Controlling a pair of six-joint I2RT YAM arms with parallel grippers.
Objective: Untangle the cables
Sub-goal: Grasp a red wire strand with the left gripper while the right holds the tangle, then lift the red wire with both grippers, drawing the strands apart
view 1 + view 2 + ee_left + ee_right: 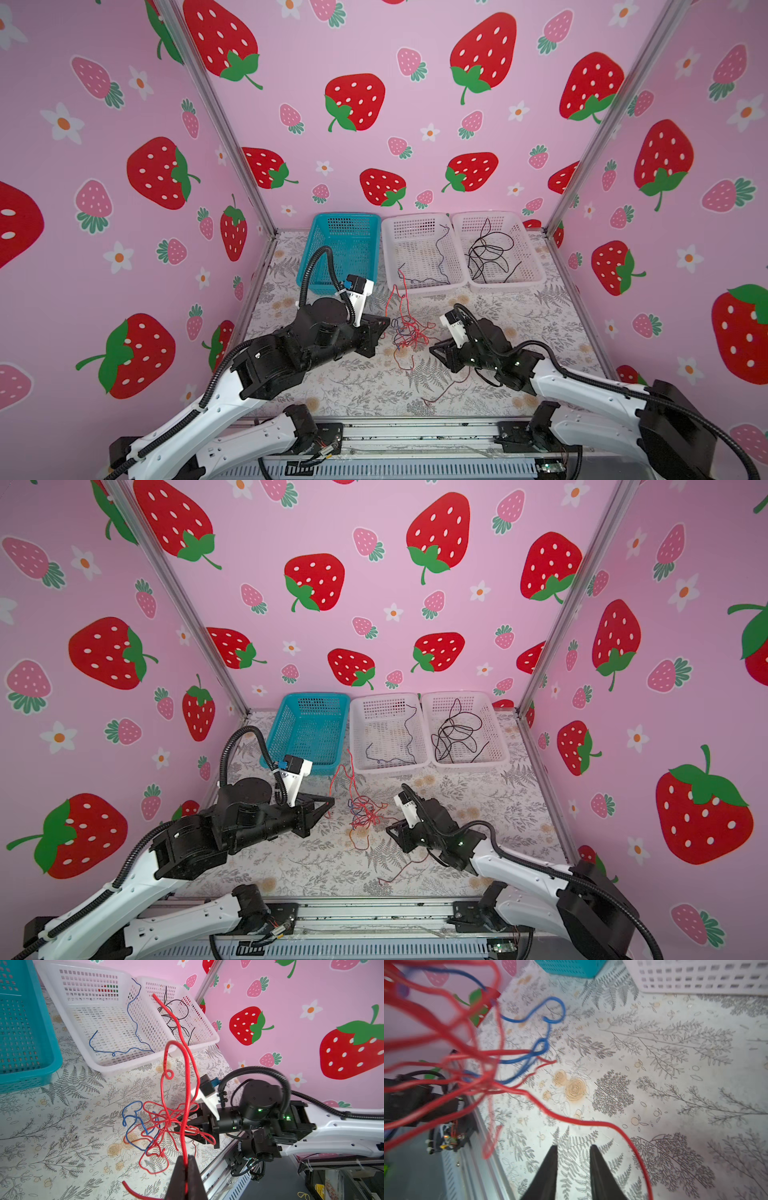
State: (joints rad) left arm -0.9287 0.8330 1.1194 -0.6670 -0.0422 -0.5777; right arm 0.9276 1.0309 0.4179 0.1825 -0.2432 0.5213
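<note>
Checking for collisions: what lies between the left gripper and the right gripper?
Only the red-and-blue cable tangle, shown in both top views.

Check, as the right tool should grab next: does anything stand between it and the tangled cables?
Nothing visible does. The open right tool faces the red-and-blue tangle over bare table; a red strand curves past its tips.

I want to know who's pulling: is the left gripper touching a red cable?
Touching. The left wrist view shows the left gripper shut on the red cable, with the strand pinched between its fingertips.
</note>
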